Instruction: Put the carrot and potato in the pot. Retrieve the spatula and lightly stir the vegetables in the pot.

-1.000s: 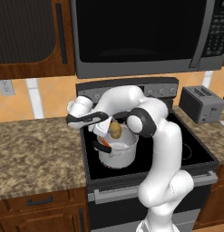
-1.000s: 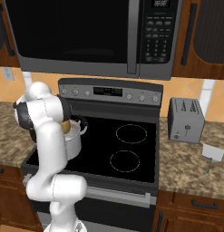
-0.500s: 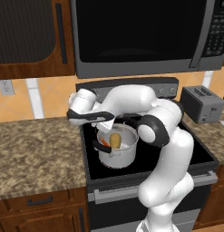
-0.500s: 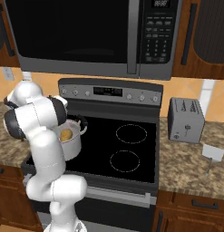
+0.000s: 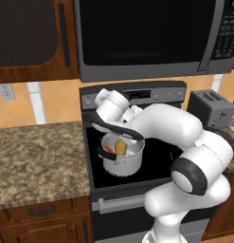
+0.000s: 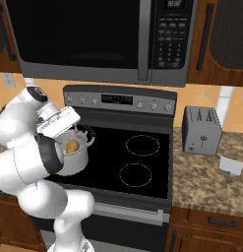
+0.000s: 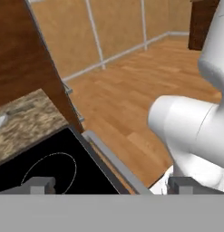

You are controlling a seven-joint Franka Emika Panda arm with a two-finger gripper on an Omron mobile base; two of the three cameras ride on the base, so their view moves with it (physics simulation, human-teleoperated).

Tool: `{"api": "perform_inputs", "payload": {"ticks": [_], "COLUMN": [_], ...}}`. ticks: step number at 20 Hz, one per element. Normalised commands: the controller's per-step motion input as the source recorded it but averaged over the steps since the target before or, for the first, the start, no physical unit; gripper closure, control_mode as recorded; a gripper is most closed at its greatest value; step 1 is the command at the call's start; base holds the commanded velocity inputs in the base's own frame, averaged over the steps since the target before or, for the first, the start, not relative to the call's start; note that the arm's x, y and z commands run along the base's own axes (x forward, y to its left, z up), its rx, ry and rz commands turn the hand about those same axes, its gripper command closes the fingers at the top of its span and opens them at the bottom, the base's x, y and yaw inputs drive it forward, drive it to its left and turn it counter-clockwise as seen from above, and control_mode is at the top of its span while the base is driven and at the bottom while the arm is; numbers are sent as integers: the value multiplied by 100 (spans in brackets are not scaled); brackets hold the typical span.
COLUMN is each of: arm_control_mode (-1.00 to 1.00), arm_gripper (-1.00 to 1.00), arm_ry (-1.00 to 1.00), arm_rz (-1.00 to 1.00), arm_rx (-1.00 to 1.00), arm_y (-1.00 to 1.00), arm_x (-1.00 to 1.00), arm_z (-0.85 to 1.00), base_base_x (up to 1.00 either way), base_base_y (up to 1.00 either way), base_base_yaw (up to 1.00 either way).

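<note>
Vegetables sit where the task wants them: the potato (image 5: 120, 146) stands in the pot (image 5: 122, 164), with the carrot (image 5: 107, 151) showing as an orange sliver beside it against the pot's left inner wall. From the right base view the potato (image 6: 72, 146) shows over the pot's (image 6: 76, 162) rim. The pot rests on the front-left burner of the stove (image 5: 156, 154), so both pieces are set for stirring.

The gripper (image 7: 111, 185) hangs just above and behind the pot, and its camera looks off past the stove's front edge toward the floor (not down into the pot). Its two tips stand well apart at the bottom of the hand view with nothing between them, so the hand is wide open and carries nothing. That fits a hand done with loading.

Judging by this, the putting-in step is finished and the spatula is next. I cannot pick out a spatula near the pot, so it must be found first.
</note>
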Motion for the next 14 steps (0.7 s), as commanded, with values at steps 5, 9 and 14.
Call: {"api": "perform_inputs", "payload": {"ticks": [5,9,14], "arm_control_mode": [-100,-100,-100], "arm_gripper": [-100,-100,-100], "arm_ry": [-8,-2,-8], "arm_rz": [0,0,0], "arm_rx": [17,18,20], "arm_y": [-100,-100,-100], "arm_x": [-63,-10,0], "arm_z": [0,4,2], "base_base_x": [0,0,0], "base_base_y": [0,0,0], "base_base_yaw": [0,0,0]}}
